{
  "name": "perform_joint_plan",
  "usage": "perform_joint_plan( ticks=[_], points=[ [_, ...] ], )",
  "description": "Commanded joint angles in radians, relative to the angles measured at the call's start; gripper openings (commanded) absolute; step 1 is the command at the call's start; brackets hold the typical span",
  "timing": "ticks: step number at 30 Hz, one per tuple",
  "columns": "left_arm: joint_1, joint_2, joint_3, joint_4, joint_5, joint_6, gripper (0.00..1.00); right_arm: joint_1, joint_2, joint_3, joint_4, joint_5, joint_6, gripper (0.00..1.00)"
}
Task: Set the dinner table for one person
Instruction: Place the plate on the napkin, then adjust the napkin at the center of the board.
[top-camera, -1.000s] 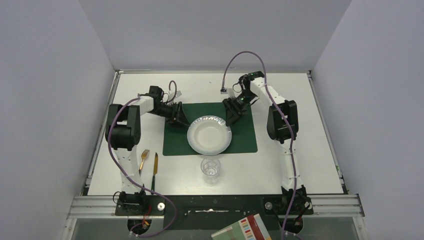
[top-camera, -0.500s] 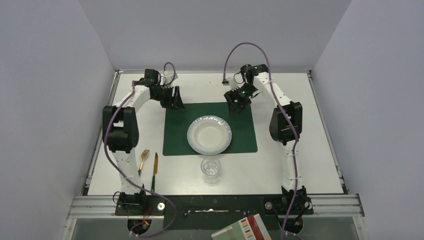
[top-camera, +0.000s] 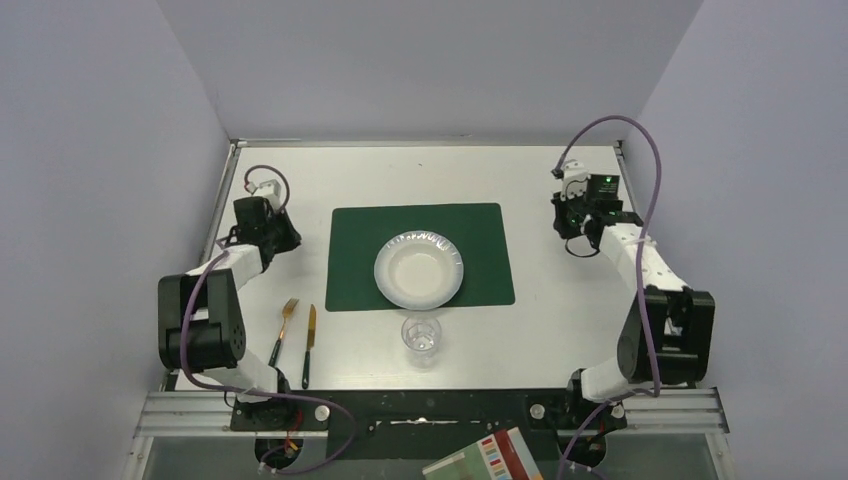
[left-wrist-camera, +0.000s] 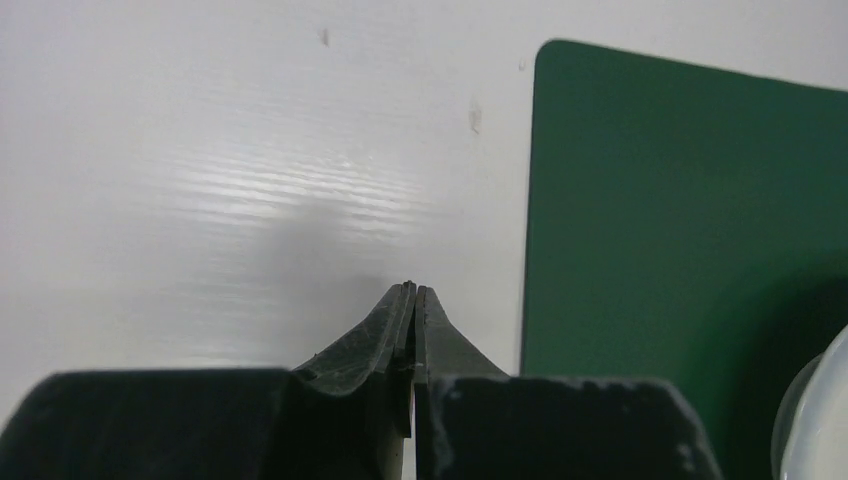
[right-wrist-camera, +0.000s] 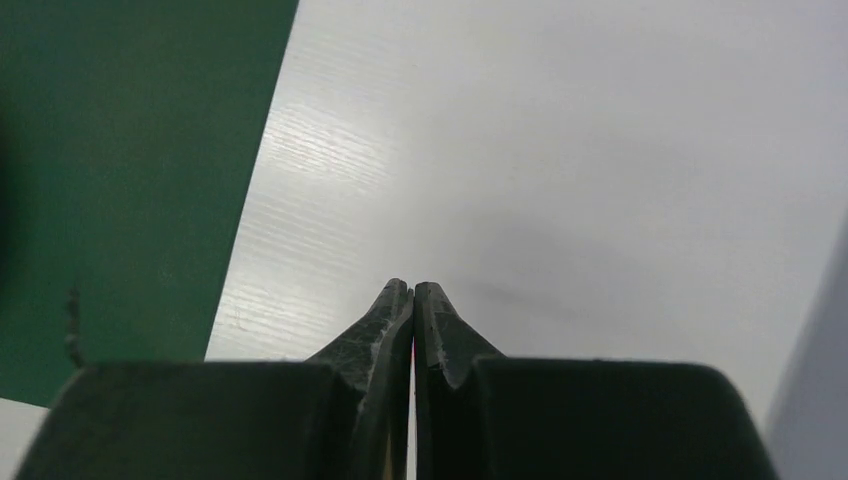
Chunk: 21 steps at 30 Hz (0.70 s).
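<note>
The dinner table is a large white top. On it lies a dark green placemat with a white plate in its middle. A clear cup stands just in front of the mat. A gold fork and a knife lie side by side at the front left. My left gripper is shut and holds nothing, out over bare table left of the mat. My right gripper is shut and holds nothing, right of the mat. Both pairs of fingertips meet.
Grey walls close in the table on the left, back and right. The table's metal rim runs along the far edge. A coloured booklet lies below the front rail, off the table.
Both arms have pulled back from the far corners of the placemat and swung outwards to the table's sides. Both grippers have gone from open to shut.
</note>
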Motion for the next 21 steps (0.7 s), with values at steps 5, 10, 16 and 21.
perform_joint_plan(
  ticks=[5,10,16,21],
  points=[
    [-0.09,0.116,0.088,0.228,0.037,-0.137,0.0,0.111,0.276,0.213,0.125,-0.096,0.03,0.0],
    [-0.176,0.213,0.145,0.208,-0.044,-0.111,0.0,0.155,0.443,0.408,0.099,-0.117,0.036,0.0],
    [-0.252,0.246,0.147,0.238,-0.129,-0.086,0.0,0.181,0.62,0.574,0.036,-0.162,0.017,0.0],
    [-0.284,0.244,0.163,0.234,-0.203,-0.068,0.0,0.188,0.687,0.607,0.02,-0.197,0.036,0.0]
  ],
)
